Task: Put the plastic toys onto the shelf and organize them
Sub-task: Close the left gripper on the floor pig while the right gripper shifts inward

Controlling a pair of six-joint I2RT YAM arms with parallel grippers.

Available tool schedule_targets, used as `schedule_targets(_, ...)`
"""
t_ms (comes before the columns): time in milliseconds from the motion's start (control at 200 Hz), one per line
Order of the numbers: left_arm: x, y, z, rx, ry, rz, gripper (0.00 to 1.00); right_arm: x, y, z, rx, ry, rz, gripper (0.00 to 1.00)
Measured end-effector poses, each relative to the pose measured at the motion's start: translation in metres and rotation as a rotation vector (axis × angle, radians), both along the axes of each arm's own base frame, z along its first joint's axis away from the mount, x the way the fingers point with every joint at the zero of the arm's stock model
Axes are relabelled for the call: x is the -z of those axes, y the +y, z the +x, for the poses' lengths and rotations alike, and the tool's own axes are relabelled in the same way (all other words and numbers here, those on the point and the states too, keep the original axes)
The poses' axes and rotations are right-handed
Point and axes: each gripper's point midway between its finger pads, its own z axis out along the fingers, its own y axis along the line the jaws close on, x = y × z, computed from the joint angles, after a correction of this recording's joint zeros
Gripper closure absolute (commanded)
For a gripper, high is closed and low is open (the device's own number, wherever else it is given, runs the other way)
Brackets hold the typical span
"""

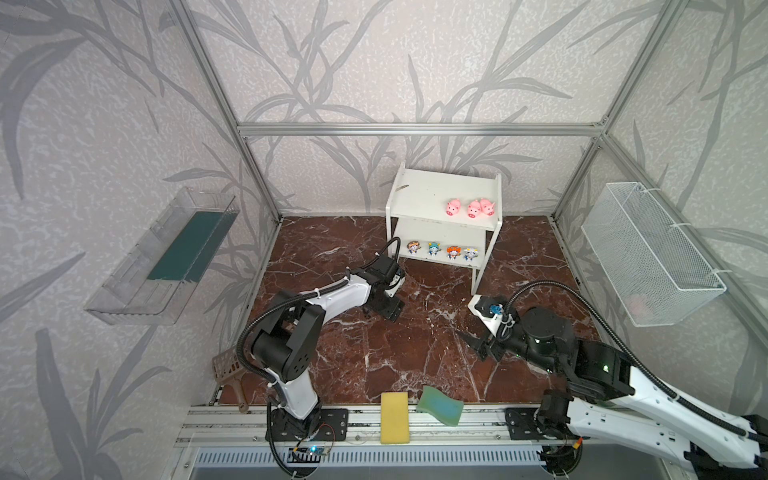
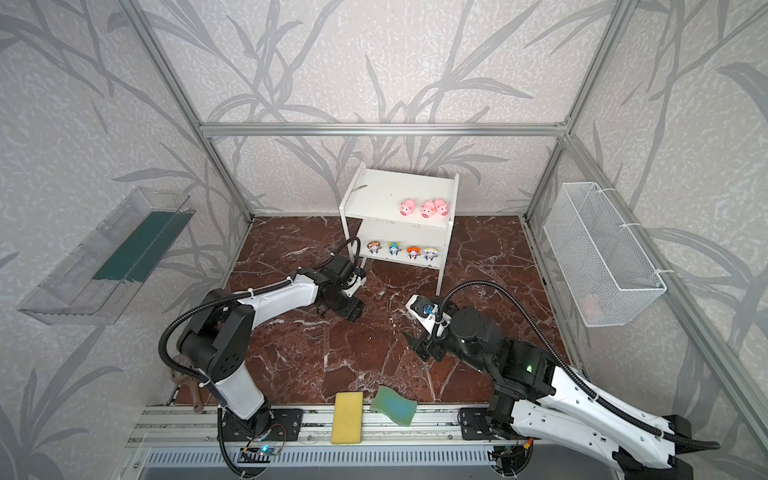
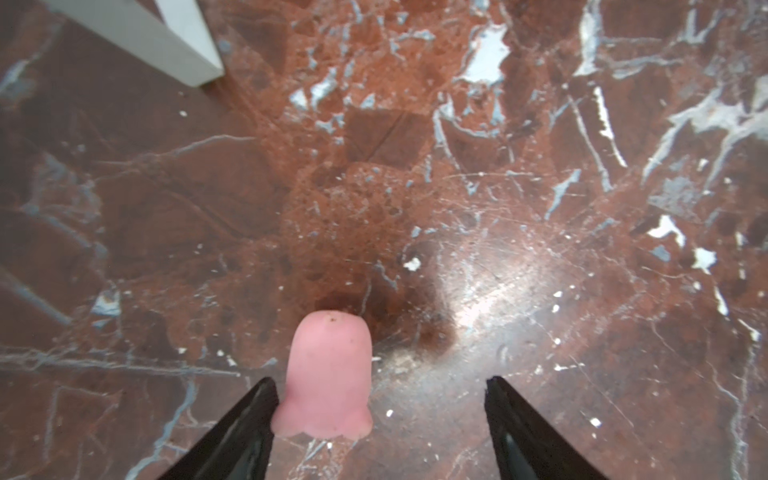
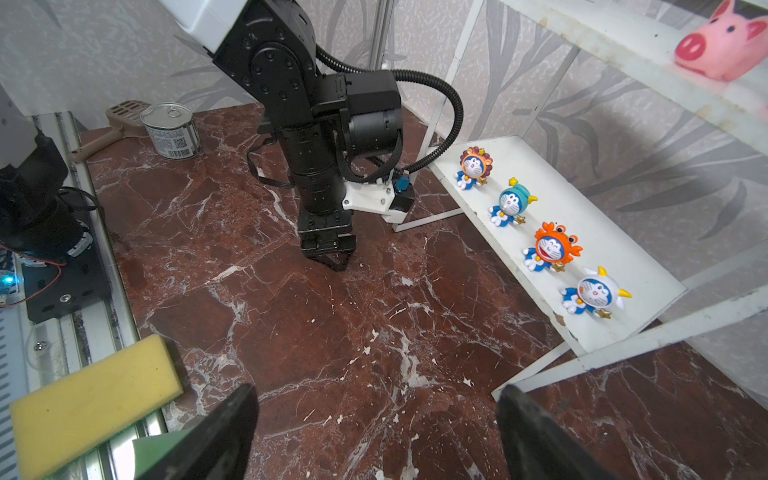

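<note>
Close the wide-spread left pincer (image 3: 380, 379), low over the counter (image 3: 498, 187) near the shelf's (image 1: 419, 195) left front leg, across the plump middle of the pink pig (image 3: 326, 374) lying between its fingers (image 3: 245, 424), touching only one. Squeeze gently: seems light, soft, rounded, apt to squirt out. Leave the right pincer (image 4: 376, 388), wide and empty, off the shelf's right front leg.

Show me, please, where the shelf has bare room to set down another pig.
The top board is bare left of the three pigs, up to the left side panel. The lower board is crowded: four figurines line its front edge.
</note>
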Motion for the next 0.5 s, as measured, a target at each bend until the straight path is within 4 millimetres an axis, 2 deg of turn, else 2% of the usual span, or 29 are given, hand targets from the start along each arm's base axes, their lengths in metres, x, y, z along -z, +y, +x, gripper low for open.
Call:
schedule_targets(125, -0.001, -0.006, -0.01, 0.007, 0.01, -0.015, 0.2, 0.0, 0.0, 0.0, 0.0, -0.001, 0.001, 0.1)
schedule_targets(245, 0.001, -0.002, -0.015, -0.013, 0.007, -0.001, 0.25, 0.002, 0.0, 0.0, 0.0, 0.002, -0.004, 0.1)
schedule_targets(500, 0.001, 0.005, -0.007, -0.062, -0.032, 0.032, 0.34, 0.004, 0.001, 0.001, 0.0, 0.005, -0.009, 0.1)
